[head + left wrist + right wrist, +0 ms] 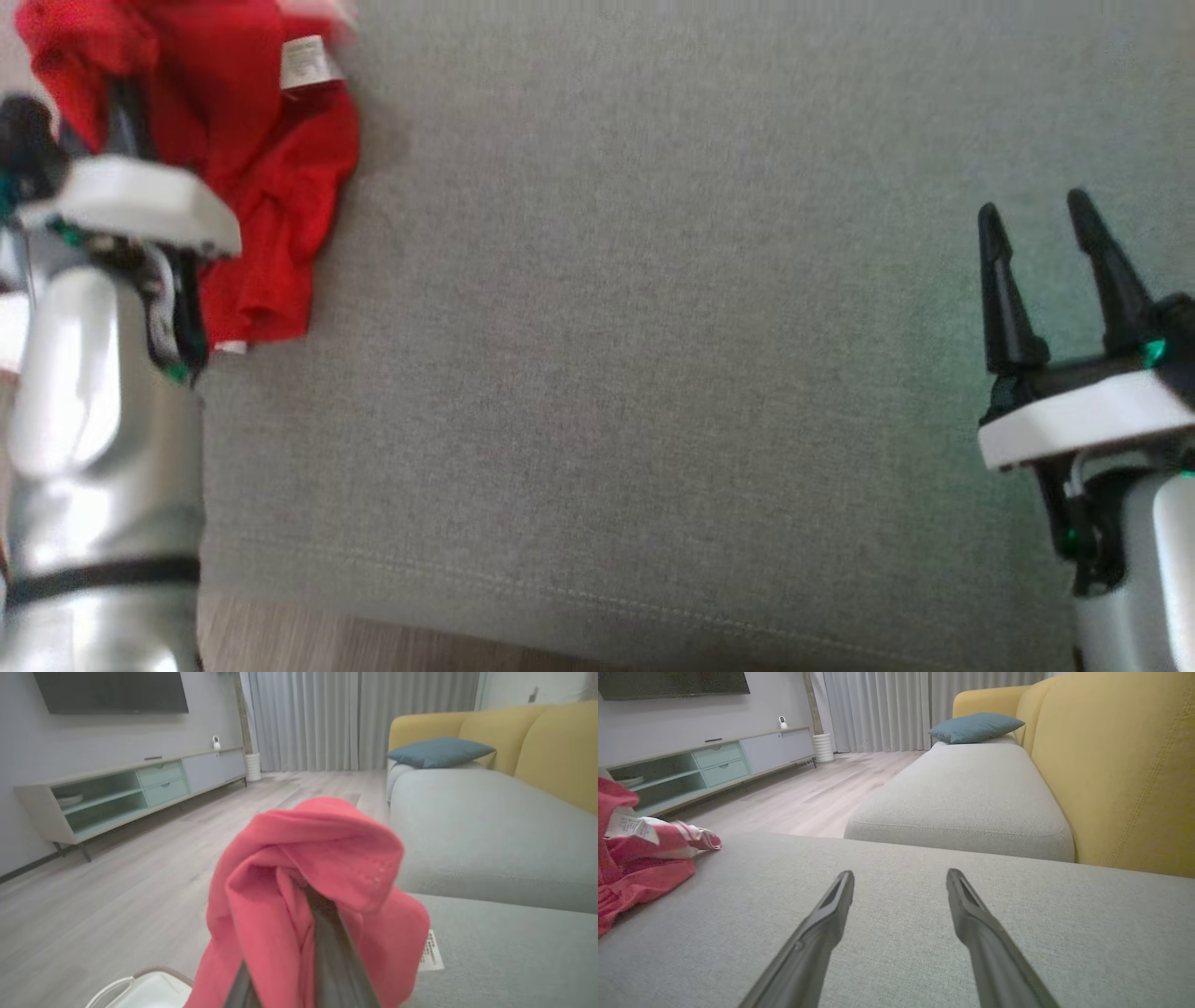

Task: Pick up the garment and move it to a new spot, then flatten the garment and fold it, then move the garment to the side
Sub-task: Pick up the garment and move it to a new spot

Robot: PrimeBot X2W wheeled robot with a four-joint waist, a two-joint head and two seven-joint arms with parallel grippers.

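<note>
While the left gripper (126, 117) sits clenched in a wad of the red garment (271, 177) at the far left corner of the grey cushion (653, 327), the right gripper (1036, 219) hovers well apart on the other side, jaws spread wide and empty. So the pick-up looks to be the step in hand. To do it well, I'd say lift straight up until the trailing cloth clears the cushion, because that corner is close to the edge and a sideways drag could spill it off. Then carry it slowly toward the bare middle, within the right gripper's reach for flattening. The bite seems to take several layers, so a gentle pace should suit it.

Left wrist view: cloth is folded right over the dark fingers, tips buried, with wood floor (117, 896) just beyond, which the head view misses. The head view gives the open stretch of cushion between the arms. In the right wrist view the garment's lower part rests on the cushion, its white label (630, 826) showing
</note>
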